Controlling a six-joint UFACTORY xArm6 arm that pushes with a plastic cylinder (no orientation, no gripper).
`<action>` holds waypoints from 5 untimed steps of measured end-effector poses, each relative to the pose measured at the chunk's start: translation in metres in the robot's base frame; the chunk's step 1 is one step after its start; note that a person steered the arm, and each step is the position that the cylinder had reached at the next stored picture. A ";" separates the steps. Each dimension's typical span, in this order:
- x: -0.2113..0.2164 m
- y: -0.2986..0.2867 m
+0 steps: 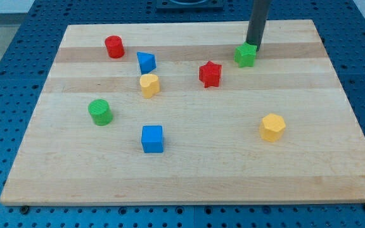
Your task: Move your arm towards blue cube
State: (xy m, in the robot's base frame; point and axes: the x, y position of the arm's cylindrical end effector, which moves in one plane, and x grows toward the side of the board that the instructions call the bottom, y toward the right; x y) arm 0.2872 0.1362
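Observation:
The blue cube (152, 139) lies on the wooden board (189, 171), left of centre and toward the view's bottom. My tip (254, 45) is at the view's upper right, touching the top edge of a green star-like block (246, 56). The tip is far up and to the right of the blue cube. The rod rises out of the view's top.
A red star block (210, 74) lies left of the green star-like block. A red cylinder (114, 47), a blue triangular block (146, 62), a yellow block (149, 84) and a green cylinder (99, 112) lie on the left. A yellow hexagon block (272, 126) lies at the right.

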 end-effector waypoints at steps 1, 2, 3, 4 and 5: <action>0.019 0.020; 0.034 0.025; 0.035 0.025; 0.067 0.039; 0.115 0.032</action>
State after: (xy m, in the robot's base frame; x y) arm 0.4024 0.1684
